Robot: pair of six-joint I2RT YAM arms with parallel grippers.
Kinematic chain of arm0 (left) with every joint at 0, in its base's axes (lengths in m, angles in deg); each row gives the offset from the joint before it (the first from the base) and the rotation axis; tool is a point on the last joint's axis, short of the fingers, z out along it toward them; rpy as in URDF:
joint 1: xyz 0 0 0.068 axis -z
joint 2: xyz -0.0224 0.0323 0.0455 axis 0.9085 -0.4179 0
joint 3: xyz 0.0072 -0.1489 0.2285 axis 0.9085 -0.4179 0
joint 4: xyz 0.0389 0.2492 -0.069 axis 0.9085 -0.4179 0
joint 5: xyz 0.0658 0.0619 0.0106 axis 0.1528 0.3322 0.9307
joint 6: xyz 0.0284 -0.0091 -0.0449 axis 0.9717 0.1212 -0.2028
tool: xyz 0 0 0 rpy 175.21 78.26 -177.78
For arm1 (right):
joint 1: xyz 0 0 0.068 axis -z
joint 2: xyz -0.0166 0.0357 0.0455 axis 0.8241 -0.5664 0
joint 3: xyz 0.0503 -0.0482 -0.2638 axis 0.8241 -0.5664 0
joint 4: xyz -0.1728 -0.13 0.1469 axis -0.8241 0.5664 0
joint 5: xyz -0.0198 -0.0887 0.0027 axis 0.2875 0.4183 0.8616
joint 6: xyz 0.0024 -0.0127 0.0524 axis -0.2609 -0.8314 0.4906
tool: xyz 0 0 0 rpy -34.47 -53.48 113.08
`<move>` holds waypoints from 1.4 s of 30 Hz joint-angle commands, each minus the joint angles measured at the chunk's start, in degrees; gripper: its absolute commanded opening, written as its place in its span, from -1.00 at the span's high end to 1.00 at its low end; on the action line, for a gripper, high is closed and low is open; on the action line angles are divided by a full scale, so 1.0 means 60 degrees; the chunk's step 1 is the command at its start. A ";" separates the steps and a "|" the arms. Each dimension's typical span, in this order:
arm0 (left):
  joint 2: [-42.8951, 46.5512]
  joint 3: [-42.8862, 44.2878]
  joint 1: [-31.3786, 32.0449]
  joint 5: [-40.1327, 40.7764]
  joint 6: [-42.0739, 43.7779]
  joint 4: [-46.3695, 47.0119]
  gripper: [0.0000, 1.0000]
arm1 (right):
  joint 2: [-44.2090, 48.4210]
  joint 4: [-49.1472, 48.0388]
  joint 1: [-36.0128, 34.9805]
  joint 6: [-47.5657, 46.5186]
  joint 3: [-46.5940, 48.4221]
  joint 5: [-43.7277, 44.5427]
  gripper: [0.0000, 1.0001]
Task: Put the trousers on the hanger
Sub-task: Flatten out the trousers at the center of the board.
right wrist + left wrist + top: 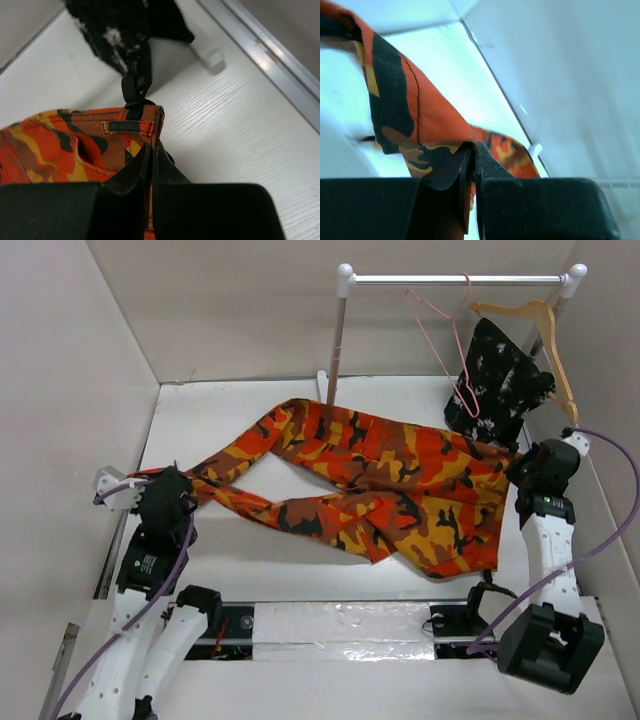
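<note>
As left hand [185,488] and right hand [525,468] clamped opposite ends of the orange camouflage trousers [390,480], the pink wire hanger [438,348] hung nearer the right

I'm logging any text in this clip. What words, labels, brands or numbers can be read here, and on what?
No text can be read in any view.
Left arm: tiny pale marks, too small to read.
Right arm: tiny marks, too small to read.
Trousers: camouflage pattern only; no label shows.
</note>
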 commanded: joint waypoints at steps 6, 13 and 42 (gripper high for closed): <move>0.1331 0.0210 -0.0069 0.2289 0.0746 -0.1880 1.00 | -0.1491 -0.1105 0.1719 0.0820 0.1382 0.0333 1.00; 0.1772 0.0560 -0.0069 0.2656 0.1699 -0.1880 0.11 | -0.1215 -0.1614 0.2248 0.1420 0.1078 -0.0885 1.00; -0.8612 0.0750 -0.2091 -0.3026 0.1699 0.2397 -0.40 | -0.0408 -0.2113 0.1164 0.1187 0.0402 -0.1617 1.00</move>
